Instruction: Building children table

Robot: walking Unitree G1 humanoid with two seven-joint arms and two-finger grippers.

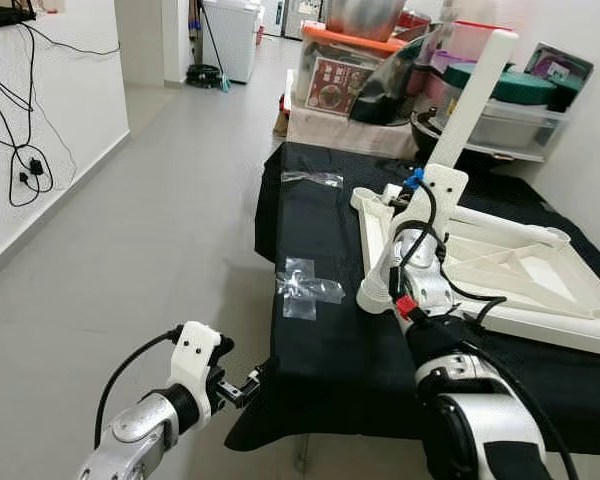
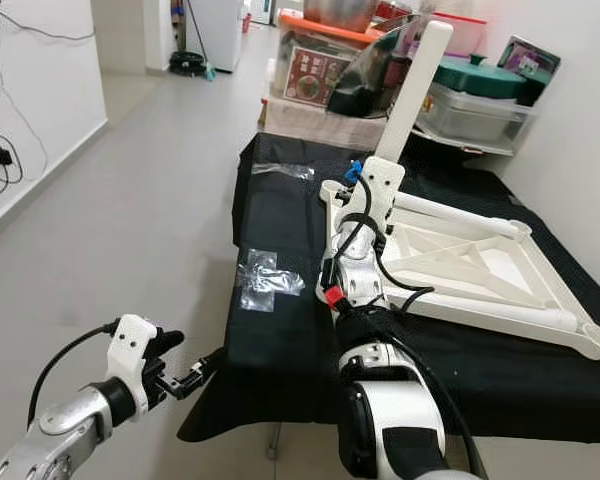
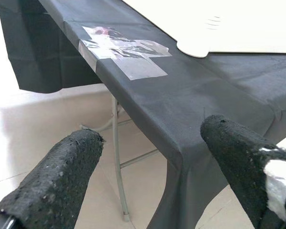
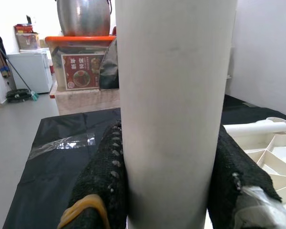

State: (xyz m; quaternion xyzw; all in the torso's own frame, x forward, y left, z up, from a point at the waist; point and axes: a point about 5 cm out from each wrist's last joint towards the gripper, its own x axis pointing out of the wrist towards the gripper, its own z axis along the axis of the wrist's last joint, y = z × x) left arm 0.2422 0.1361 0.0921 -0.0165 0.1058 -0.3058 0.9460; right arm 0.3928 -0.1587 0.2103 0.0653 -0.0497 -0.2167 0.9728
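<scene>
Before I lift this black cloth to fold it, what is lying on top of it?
On the black cloth lie the upturned white table frame, its leg held by the right gripper, and clear tape patches. Whatever lies under the frame is hidden.

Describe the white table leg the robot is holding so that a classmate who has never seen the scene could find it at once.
Start at the black-covered table, where a white upside-down tabletop lies. At its near corner the right gripper has its fingers closed around a plain white leg. It alone stands up, tilted; the other white tubes lie flat on the frame.
</scene>
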